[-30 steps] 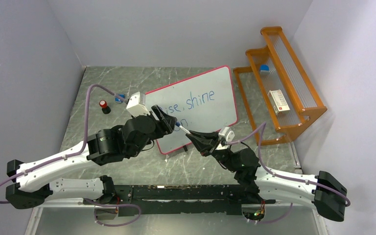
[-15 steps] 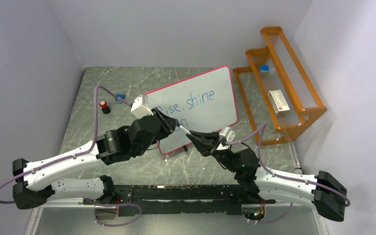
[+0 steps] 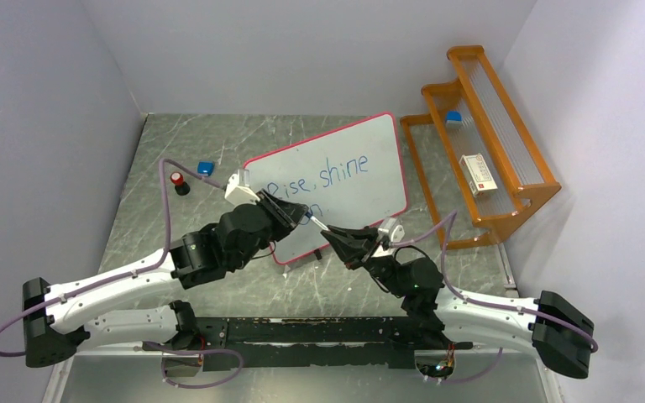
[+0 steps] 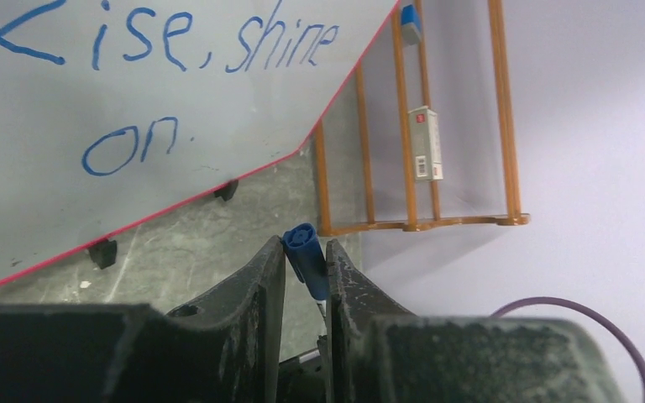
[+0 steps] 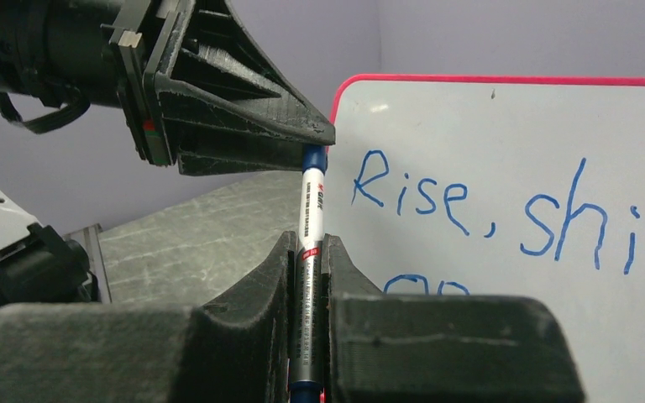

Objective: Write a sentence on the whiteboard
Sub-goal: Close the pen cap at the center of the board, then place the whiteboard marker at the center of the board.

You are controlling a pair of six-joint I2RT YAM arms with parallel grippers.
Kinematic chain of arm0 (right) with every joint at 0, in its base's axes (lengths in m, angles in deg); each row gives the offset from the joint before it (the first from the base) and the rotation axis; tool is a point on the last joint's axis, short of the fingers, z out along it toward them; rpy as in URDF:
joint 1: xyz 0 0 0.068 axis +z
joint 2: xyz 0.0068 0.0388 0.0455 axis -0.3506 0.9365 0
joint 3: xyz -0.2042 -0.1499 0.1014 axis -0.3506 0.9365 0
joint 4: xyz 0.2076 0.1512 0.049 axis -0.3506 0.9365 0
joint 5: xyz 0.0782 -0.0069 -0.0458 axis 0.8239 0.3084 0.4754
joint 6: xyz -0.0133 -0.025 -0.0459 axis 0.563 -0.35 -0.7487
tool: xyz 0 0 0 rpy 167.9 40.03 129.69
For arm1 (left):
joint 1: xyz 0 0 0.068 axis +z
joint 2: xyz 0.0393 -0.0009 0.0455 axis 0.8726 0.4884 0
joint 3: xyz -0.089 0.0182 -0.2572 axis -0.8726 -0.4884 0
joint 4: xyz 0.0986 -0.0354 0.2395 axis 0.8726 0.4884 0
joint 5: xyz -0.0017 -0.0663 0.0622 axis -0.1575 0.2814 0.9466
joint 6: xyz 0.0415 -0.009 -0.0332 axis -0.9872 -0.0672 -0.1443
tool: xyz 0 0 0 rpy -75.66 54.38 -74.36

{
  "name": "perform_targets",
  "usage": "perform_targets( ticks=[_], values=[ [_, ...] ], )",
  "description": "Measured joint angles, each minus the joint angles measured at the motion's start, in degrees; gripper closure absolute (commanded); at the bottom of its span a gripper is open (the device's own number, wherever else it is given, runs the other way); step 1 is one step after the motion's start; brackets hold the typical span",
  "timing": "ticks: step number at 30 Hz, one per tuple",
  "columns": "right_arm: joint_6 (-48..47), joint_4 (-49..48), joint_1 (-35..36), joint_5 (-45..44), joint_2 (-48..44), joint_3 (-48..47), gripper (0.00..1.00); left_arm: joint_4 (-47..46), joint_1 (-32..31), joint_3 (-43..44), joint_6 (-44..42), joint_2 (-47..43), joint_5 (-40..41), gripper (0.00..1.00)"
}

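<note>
Right claw [image 5: 309, 252] pressed tight on marker [image 5: 312, 206], lower barrel hidden btwn its fingers; barrel print too small to read. Left claw [image 4: 305, 245] pinches blue cap [image 4: 306, 262] at marker's far end, so tip can't be seen. Whiteboard [image 3: 378, 180] just beyond both claws on tabletop [image 3: 218, 138]. Sentence [image 4: 159, 59] reads "Rise, shine on."; right wrist view cuts off "shine" & most of "on".

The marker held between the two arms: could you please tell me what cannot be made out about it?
- Right wrist view: far end of the marker hidden behind the left fingers.
- Right wrist view: near end cut off by the bottom edge.
- Top external view: its label is too small to read.
</note>
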Motion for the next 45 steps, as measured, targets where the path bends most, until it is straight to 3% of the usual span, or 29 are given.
perform_targets(
  ticks=[16,26,33,36,38,41,45],
  values=[
    [7.3,-5.8,0.4,-3.3,0.4,0.0,1.00,-21.7,0.8,-10.8,-2.6,-5.8,-6.6,0.95],
    [13.4,-8.3,0.8,-5.4,0.8,-0.8,1.00,-32.8,-2.1,-14.3,-5.2,-5.7,-6.5,0.95],
    [17.1,-8.3,0.2,-11.5,1.4,-1.3,1.00,-33.6,-7.4,-17.2,-6.1,-5.0,-14.7,0.95],
    [17.3,-7.8,0.2,-11.9,0.6,-1.3,1.00,-31.6,-7.4,-17.2,-6.9,-6.9,-13.9,0.69],
    [17.4,-7.3,0.2,-11.9,-0.3,-1.1,1.00,-29.2,-7.4,-16.7,-7.8,-8.8,-12.3,0.57],
    [17.5,-4.5,0.2,-11.9,-2.8,-1.0,1.00,-25.2,-7.4,-14.9,-10.3,-11.0,-9.7,0.46],
    [17.5,2.0,0.2,-11.6,-7.2,-1.0,1.00,-18.1,-7.4,-8.9,-15.9,-11.6,-5.5,0.40]
  ],
)
